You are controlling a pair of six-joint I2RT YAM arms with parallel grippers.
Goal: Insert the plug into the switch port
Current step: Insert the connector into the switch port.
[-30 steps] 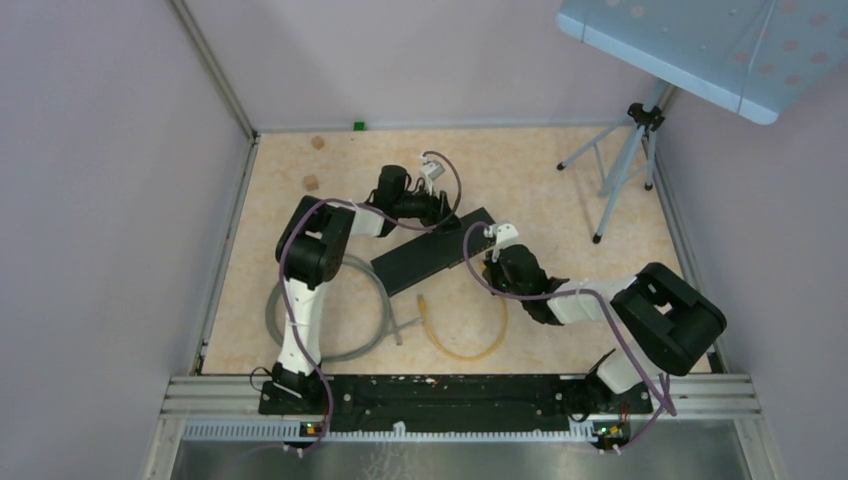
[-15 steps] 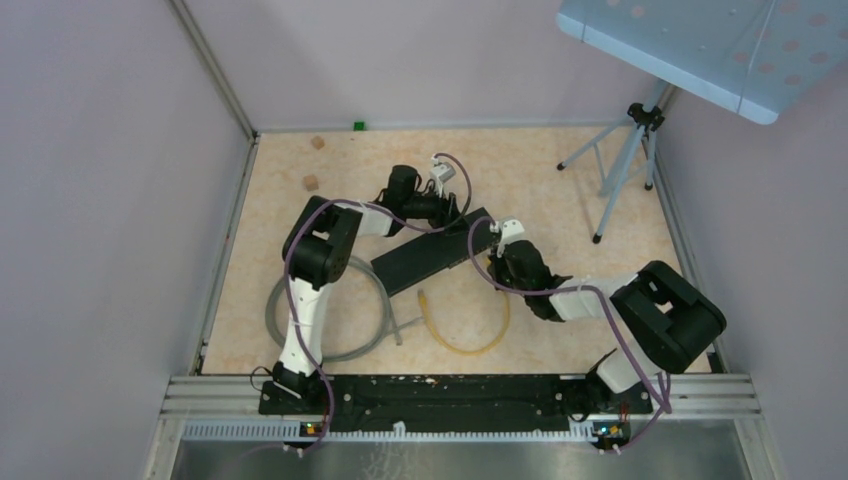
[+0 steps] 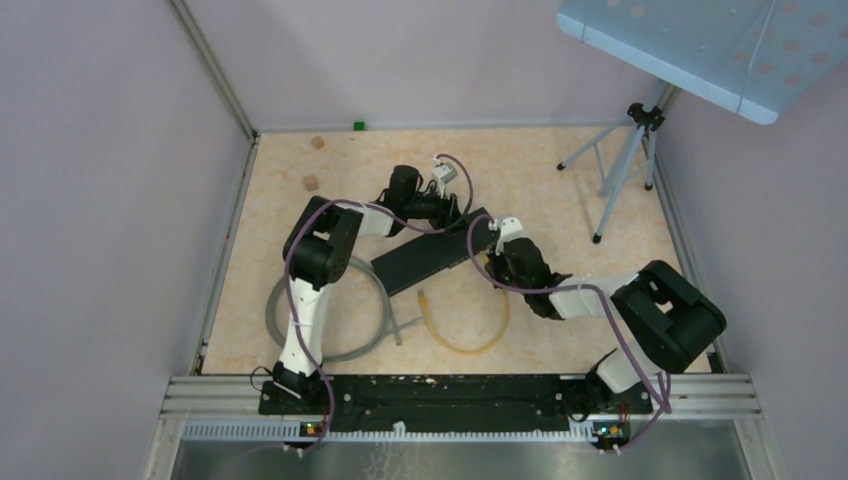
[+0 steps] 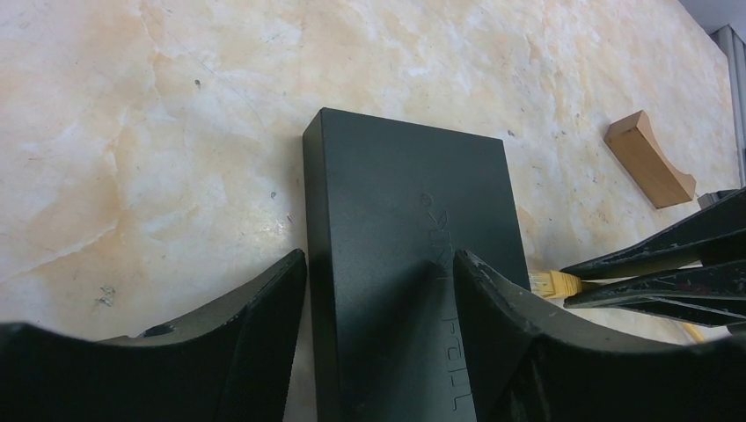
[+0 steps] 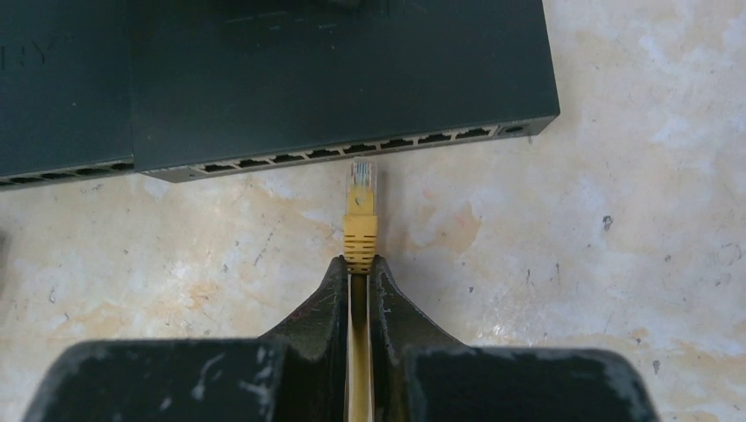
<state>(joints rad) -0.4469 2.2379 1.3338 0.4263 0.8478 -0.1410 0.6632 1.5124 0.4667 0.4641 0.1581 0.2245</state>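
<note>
The black switch (image 3: 425, 255) lies slantwise mid-table. My left gripper (image 4: 378, 264) stands open over its far end (image 4: 405, 202): the left fingertip (image 4: 286, 281) is at the side wall, and the right fingertip (image 4: 479, 281) is above the top face. My right gripper (image 5: 359, 264) is shut on the yellow cable just behind the plug (image 5: 361, 211). The plug's clear tip points at the row of ports (image 5: 352, 151), a small gap short of them. In the left wrist view the plug (image 4: 556, 283) shows beside the switch's edge.
The yellow cable loops on the table (image 3: 470, 335) behind my right gripper (image 3: 494, 260). A grey cable coil (image 3: 330, 335) lies near the left arm. Small wooden blocks (image 3: 311, 183) sit at the far left; another block (image 4: 649, 158) lies beyond the switch. A tripod (image 3: 625, 160) stands far right.
My left gripper has shifted a little right along the switch and its jaws have narrowed. My right gripper has carried the plug closer to the switch's port side.
</note>
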